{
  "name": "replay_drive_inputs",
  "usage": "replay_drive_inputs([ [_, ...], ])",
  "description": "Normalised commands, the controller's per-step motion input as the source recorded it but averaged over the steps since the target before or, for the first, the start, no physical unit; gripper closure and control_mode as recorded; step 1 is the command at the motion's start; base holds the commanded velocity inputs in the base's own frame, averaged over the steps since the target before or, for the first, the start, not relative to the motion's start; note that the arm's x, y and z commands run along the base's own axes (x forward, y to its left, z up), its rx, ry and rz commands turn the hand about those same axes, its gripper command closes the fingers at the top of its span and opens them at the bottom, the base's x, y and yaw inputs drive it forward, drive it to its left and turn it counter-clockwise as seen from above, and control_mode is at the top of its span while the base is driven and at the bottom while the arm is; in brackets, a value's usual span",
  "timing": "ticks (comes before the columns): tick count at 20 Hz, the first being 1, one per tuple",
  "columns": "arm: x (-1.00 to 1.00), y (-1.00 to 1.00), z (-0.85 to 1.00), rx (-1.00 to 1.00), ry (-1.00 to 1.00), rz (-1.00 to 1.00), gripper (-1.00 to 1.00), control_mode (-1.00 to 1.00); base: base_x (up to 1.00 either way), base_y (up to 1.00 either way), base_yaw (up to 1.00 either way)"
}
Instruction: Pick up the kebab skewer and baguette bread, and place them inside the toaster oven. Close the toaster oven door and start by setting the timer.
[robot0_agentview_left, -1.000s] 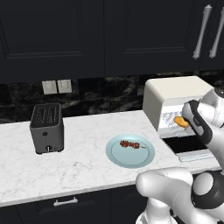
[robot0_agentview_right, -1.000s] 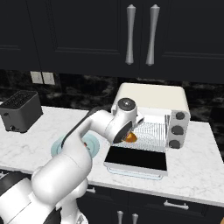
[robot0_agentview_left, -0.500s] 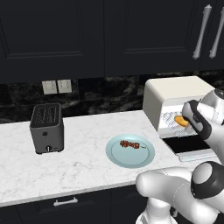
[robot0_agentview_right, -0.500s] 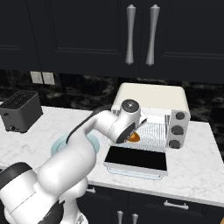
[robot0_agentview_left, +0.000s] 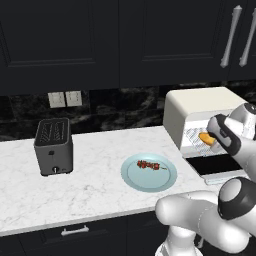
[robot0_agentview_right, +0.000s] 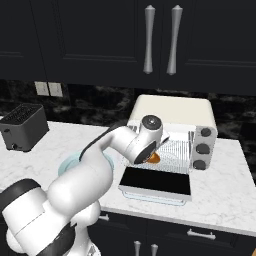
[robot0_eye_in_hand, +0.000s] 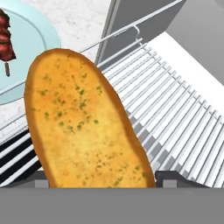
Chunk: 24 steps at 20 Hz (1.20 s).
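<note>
A white marble counter (robot0_agentview_left: 100, 192) runs beneath black cabinets and a dark stone backsplash. At the left of the left base view stands a black two-slot toaster (robot0_agentview_left: 53, 146). Toward the centre lies a pale blue plate (robot0_agentview_left: 149, 172) with the kebab skewer (robot0_agentview_left: 151, 165) resting across its upper middle. At the right sits the cream toaster oven (robot0_agentview_left: 200, 117), its door (robot0_agentview_right: 156, 181) folded down flat toward the counter edge, with three dark knobs (robot0_agentview_right: 202, 148) on its right panel in the right base view.

The gripper (robot0_eye_in_hand: 99, 180) hangs at the oven mouth, just over the wire rack (robot0_eye_in_hand: 175, 118). The baguette bread (robot0_eye_in_hand: 83, 122) stands between the finger tips (robot0_eye_in_hand: 173, 179), which show at the bottom of the hand view, one on either side of the loaf's lower end; the jaws are spread wide and closed on it. The loaf runs from the bottom centre up to the upper left, over the rack's front bars. In the left base view the baguette's orange end (robot0_agentview_left: 205, 138) peeks out left of the hand.
</note>
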Motion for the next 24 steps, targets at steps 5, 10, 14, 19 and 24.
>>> replay_drive_inputs([
  [5,0.10,0.00,-0.14,0.00,0.00,0.00,1.00,-1.00,0.00,0.00,0.00],
  [10,0.00,0.00,-0.17,0.00,0.00,0.00,1.00,-1.00,0.00,0.00,0.00],
  [14,-0.11,0.00,-0.15,0.00,0.00,0.00,1.00,-1.00,0.00,0.00,0.00],
  [19,-0.28,0.00,-0.17,0.00,0.00,0.00,-1.00,-1.00,0.00,0.00,0.00],
  [24,-0.09,0.00,-0.03,0.00,0.00,0.00,-1.00,-1.00,0.00,0.00,0.00],
])
